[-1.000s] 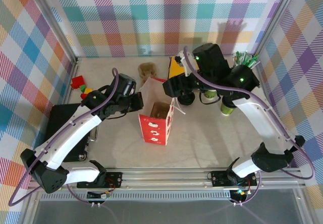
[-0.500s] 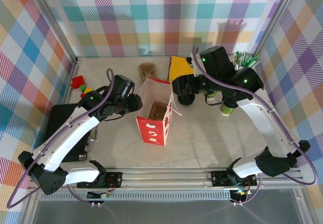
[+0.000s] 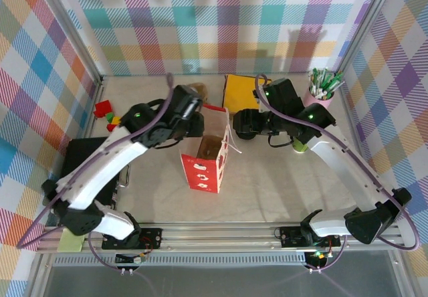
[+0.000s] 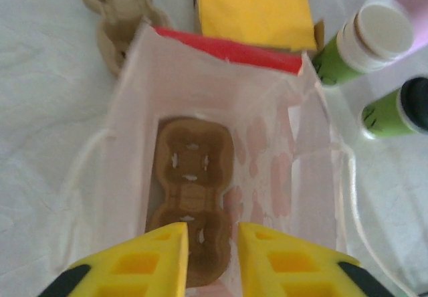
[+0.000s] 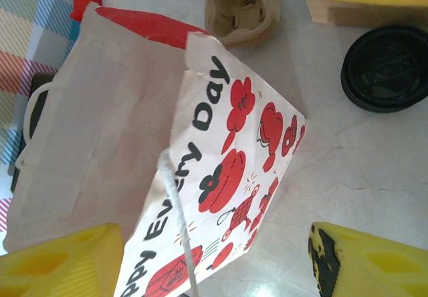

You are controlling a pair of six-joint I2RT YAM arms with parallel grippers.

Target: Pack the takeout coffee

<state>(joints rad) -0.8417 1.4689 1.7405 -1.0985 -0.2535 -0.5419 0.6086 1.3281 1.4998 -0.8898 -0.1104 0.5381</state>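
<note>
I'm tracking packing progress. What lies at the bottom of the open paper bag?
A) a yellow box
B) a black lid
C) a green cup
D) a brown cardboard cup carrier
D: looking down into the bag, the left wrist view shows a brown cup carrier on its floor, the green cup outside.

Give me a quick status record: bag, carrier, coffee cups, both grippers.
paper bag: upright, mouth open, mid-table
cup carrier: lying on the bag's floor
takeout coffee cup: standing on the table right of the bag, not packed
second green cup: on the table beside it
left gripper: above the bag mouth, slightly open, empty
right gripper: open wide, straddling the bag's printed side wall
spare carrier: on the table behind the bag
</note>
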